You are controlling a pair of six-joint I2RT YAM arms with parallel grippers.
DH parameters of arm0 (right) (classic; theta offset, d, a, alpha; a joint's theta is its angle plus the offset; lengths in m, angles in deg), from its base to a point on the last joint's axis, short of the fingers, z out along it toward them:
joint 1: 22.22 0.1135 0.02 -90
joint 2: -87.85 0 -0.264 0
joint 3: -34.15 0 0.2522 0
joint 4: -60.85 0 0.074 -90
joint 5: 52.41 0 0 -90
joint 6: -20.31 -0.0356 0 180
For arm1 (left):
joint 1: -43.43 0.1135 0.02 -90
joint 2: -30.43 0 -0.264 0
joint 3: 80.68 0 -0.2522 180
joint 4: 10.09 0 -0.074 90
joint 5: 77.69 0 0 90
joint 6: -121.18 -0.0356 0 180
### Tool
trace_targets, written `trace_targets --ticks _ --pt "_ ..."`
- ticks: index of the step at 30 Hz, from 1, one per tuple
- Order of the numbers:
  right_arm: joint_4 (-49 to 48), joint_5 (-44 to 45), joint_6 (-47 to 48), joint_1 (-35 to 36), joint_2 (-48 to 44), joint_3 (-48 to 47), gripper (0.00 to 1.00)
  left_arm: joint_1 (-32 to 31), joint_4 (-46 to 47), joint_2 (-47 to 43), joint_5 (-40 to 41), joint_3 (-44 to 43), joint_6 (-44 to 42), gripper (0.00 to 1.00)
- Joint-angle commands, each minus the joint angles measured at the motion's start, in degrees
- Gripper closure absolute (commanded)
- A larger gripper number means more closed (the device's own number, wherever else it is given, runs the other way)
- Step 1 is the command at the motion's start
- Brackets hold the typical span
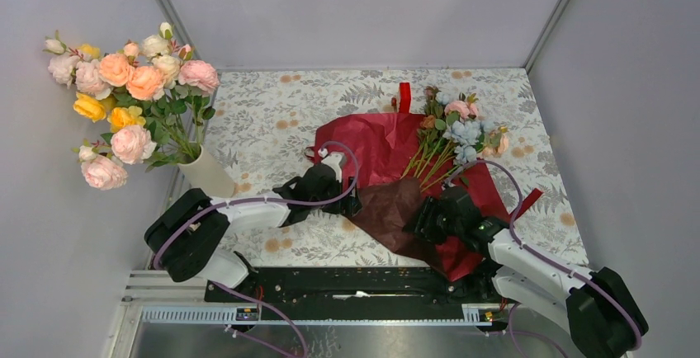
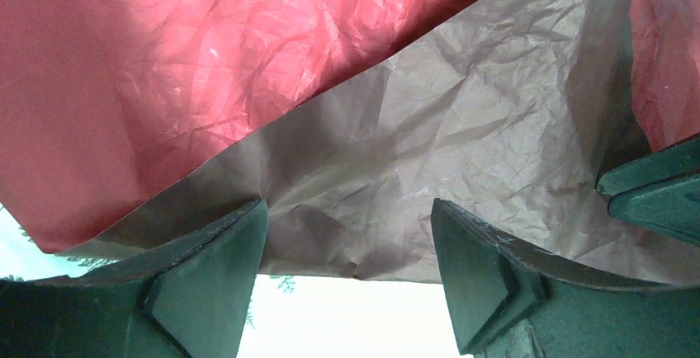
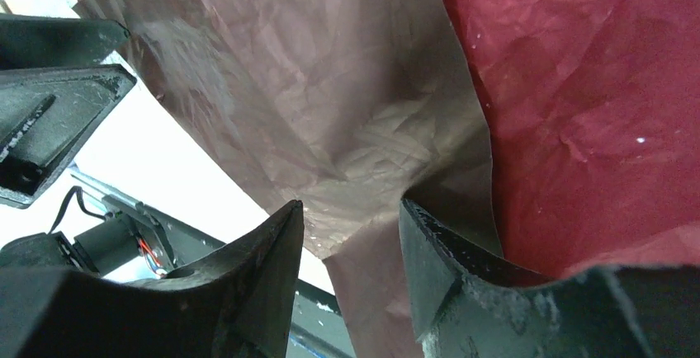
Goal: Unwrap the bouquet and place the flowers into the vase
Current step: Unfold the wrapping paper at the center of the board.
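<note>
Left claw [image 2: 348, 209] gapes wide and right claw [image 3: 351, 209] is half shut at the wrapping paper's [image 1: 388, 209] edges.

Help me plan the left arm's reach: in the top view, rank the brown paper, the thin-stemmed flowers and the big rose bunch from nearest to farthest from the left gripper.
From the left gripper:
1. brown paper, just to the right of its fingers.
2. flowers, farther right and toward the back.
3. rose bunch, far off at the back left corner.
</note>
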State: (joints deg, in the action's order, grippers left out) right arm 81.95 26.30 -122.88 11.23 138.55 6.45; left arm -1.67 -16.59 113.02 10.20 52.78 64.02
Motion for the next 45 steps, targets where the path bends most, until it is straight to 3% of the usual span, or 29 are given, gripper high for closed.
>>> trace_targets --ticks 1,11,16,21,26,31,34,40,45 --pt "2.03 9.98 -0.36 0.37 0.97 1.1 0.46 1.0 2.82 2.1 0.73 0.08 -1.1 0.2" --pt "2.49 20.21 -0.07 0.3 1.78 0.3 0.45 3.7 4.09 6.62 -0.39 -3.09 -2.17 0.2" --pt "2.45 20.43 1.5 0.3 3.73 -1.92 0.45 4.79 4.22 8.09 -0.89 -3.93 -2.68 0.2" --pt "5.44 18.84 3.97 0.25 1.58 -4.94 0.43 4.94 2.93 4.16 -0.56 -3.2 -3.84 0.16" --pt "12.46 19.4 7.01 0.28 -5.23 -9.95 0.37 4.94 -1.3 -1.49 -0.22 -5.95 -4.6 0.05" --pt "22.98 23.22 10.36 -0.69 -8.92 -16.35 0.21 4.94 -8.48 -9.03 0.2 -10.35 -5.34 0.01" --pt "21.79 17.88 12.47 -5.29 -8.78 -16.34 0.17 5.3 -12.84 -14.01 0.52 -11.89 -5.99 0.01" --pt "11.89 -0.87 16.36 -18.83 -6.96 -10.95 0.17 9.64 -26.94 -23.51 -3.18 -16.65 -6.07 0.01" --pt "4.64 -8.04 16.34 -22.23 -3.32 -7.36 0.17 15.24 -38.29 -29.82 -6.35 -20.54 -9.06 0.01"
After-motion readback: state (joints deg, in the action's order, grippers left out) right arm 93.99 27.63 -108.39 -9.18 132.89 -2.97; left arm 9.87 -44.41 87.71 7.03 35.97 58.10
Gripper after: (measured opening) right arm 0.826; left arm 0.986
